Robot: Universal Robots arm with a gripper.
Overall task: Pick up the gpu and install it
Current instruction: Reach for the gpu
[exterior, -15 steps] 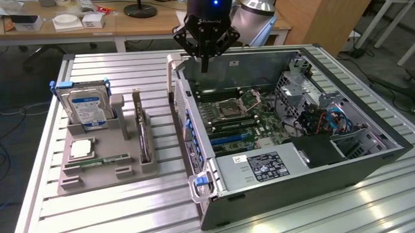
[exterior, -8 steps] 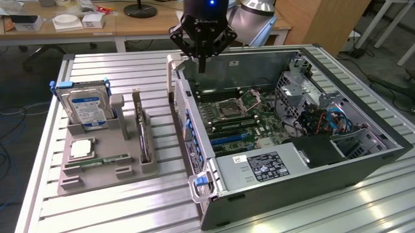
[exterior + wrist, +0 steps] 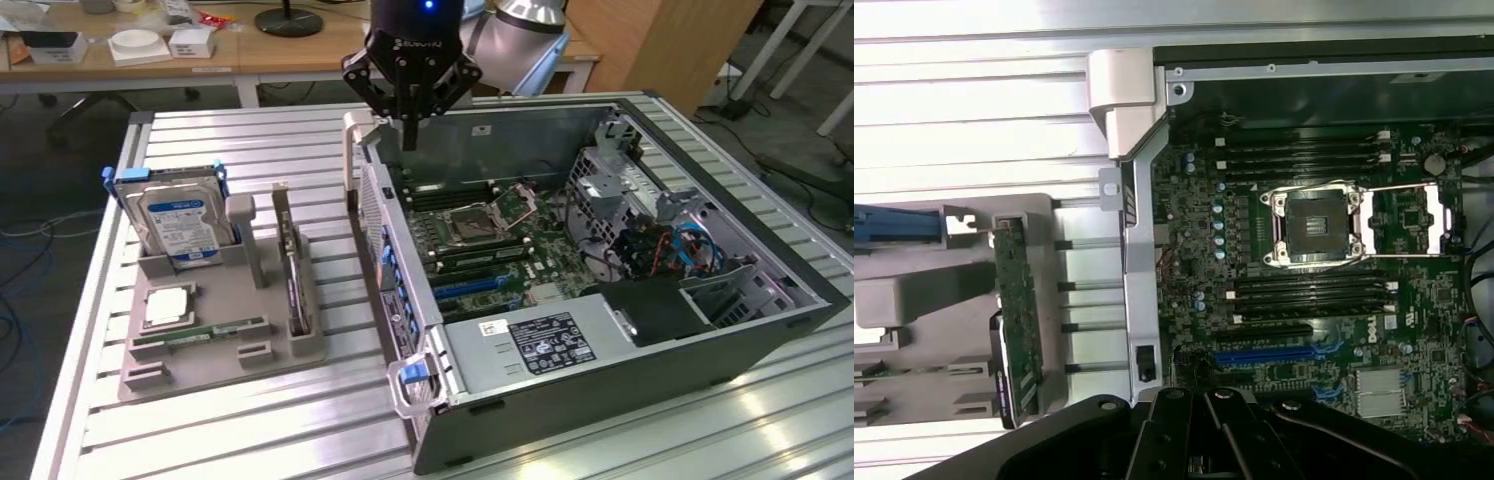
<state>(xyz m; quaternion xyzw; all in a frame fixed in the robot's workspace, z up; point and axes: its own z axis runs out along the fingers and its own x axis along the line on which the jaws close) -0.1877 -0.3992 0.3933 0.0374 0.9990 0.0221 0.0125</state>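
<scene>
While the gpu [image 3: 296, 272] is standing edge-on in its slot of the grey holder tray [image 3: 214, 372], the task is sitting at its very start, as I judge it: nothing is being lifted and nothing is being seated in the computer, so both the pickup and the fitting are waiting to be done. Nearest in the exterior view, the power supply [image 3: 541, 345] is lying at the close end of the open computer case [image 3: 667, 365], which is resting on the slatted table [image 3: 240, 440]. Just beyond, on the exterior view's left, the tray is carrying the memory stick [image 3: 200, 330] lying flat, the processor chip [image 3: 167, 305], the upright gpu, and the blue-labelled hard drive [image 3: 180, 225] standing at its far end. Beside the tray, the motherboard [image 3: 487, 240] is lying bare inside the case. Farther back, the gripper [image 3: 407, 135] is hanging above the case's far end, its fingers pressed together on nothing, well apart from the gpu

Looking straight down, the wrist view is giving the gpu [image 3: 1017, 310] as a green strip with its metal bracket [image 3: 1000, 370] alongside, and is laying out the processor socket [image 3: 1319, 225] and the blue expansion slot [image 3: 1274, 355], which is looking unoccupied. The exterior view is adding how high the gripper is hanging over the case, plus the whole tray
</scene>
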